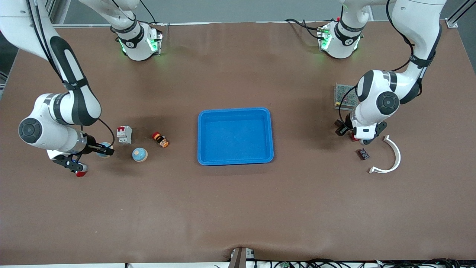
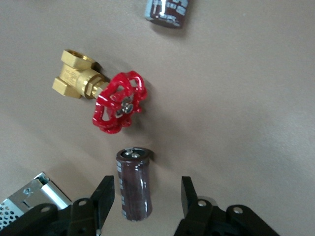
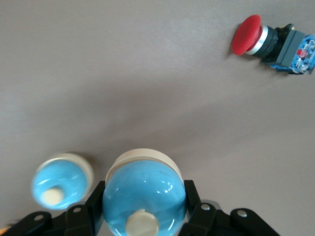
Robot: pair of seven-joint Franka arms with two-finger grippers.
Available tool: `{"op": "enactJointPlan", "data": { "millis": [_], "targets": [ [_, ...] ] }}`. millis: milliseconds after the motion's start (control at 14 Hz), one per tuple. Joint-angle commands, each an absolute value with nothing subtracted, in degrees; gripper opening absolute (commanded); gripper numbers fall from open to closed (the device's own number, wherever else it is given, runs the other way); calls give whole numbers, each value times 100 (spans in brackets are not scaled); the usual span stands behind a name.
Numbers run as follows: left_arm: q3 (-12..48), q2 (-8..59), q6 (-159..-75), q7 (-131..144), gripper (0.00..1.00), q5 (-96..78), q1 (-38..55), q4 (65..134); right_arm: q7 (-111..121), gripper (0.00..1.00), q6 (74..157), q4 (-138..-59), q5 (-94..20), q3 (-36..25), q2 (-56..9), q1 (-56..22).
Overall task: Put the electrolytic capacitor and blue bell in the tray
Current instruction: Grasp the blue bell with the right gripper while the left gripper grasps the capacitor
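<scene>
The bright blue tray [image 1: 235, 111] lies at the table's middle and holds nothing. My right gripper [image 1: 106, 150] [image 3: 142, 199] is near the right arm's end, with its fingers [image 3: 191, 196] pressed on both sides of a glossy blue bell [image 3: 143, 194] [image 1: 104, 144]. A second blue bell [image 1: 140, 154] [image 3: 59, 182] sits beside it, toward the tray. My left gripper [image 1: 341, 129] [image 2: 146, 195] is open and low near the left arm's end. A dark brown electrolytic capacitor [image 2: 134, 184] lies on the table between its fingers, touching neither. This capacitor is hidden in the front view.
A brass valve with a red handwheel [image 2: 120, 101] lies close to the capacitor. A second capacitor [image 1: 363, 153] [image 2: 167, 10], a white curved piece [image 1: 390, 158] and a mesh-covered box [image 1: 344, 96] lie around the left gripper. A circuit breaker [image 1: 124, 134] and a red push button [image 1: 160, 140] [image 3: 270, 39] lie near the bells.
</scene>
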State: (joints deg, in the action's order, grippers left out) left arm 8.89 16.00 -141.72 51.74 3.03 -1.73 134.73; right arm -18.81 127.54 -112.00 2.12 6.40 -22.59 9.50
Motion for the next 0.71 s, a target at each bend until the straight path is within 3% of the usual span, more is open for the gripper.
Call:
{"op": "enactJointPlan", "data": {
  "millis": [0, 499, 641],
  "targets": [
    [914, 1643, -14317, 5247, 60, 378, -298, 13535, -2555, 0, 12578, -11241, 167, 633, -2057, 652],
    [905, 1898, -14554, 5247, 50, 378, -299, 13526, -6218, 0, 12621, -11075, 167, 615, -1969, -991],
    [905, 1968, -14598, 5247, 37, 378, -299, 13518, -6983, 0, 12612, -10952, 167, 615, -1986, -1396]
  ]
}}
